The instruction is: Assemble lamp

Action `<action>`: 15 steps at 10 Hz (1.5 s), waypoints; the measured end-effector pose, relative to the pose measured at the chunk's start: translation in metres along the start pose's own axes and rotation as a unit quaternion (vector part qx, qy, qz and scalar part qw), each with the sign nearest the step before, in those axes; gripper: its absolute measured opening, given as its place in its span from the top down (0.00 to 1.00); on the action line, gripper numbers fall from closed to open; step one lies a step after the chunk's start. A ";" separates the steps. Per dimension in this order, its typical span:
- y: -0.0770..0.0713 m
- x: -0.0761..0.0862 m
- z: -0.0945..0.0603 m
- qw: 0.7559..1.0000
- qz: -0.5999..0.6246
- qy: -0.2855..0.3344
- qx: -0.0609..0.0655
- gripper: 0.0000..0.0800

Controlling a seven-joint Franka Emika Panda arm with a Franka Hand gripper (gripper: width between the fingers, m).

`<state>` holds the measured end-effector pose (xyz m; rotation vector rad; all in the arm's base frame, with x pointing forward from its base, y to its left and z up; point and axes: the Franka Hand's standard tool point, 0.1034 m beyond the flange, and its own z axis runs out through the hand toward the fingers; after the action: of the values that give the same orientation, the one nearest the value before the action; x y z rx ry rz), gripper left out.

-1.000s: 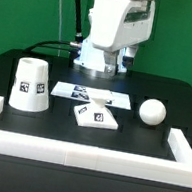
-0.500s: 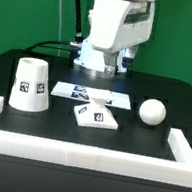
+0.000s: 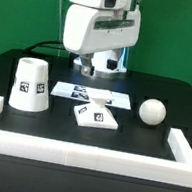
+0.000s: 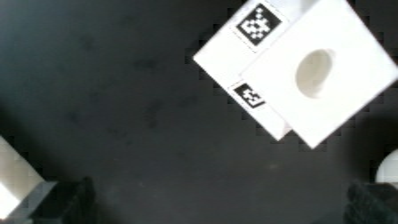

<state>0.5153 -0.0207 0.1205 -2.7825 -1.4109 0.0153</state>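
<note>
The gripper (image 4: 217, 202) is open wide. In the wrist view its two dark fingers (image 4: 54, 203) sit far apart, with only black table (image 3: 132, 141) between them. It holds nothing and touches nothing. It hangs up high, above the back of the table.

The base (image 3: 96, 116) lies flat in the middle of the table, just in front of the marker board (image 3: 94, 95). I cannot tell if the two touch. The round hole (image 4: 317, 72) in the base faces up. One flat edge of the base faces the front.

The shade (image 3: 29, 83) stands up straight on the exterior view's left, well apart from the base. Its wide end is down and its narrow end is up, so its long side runs up and down. A tag on it faces the front.

The bulb (image 3: 153, 113) sits on the exterior view's right, near the base but not touching it.

A low white wall (image 3: 74, 153) runs along the front of the table.
</note>
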 end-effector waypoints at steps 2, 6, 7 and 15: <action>0.000 0.000 0.000 0.998 0.067 0.000 0.000 0.12; -0.009 -0.008 0.009 0.952 0.307 -0.005 0.004 0.12; -0.012 -0.009 0.013 0.934 0.356 0.000 0.008 0.12; -0.031 -0.011 0.037 0.931 0.366 0.019 -0.003 0.12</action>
<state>0.4834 -0.0108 0.0839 -3.0987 -0.2939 -0.0308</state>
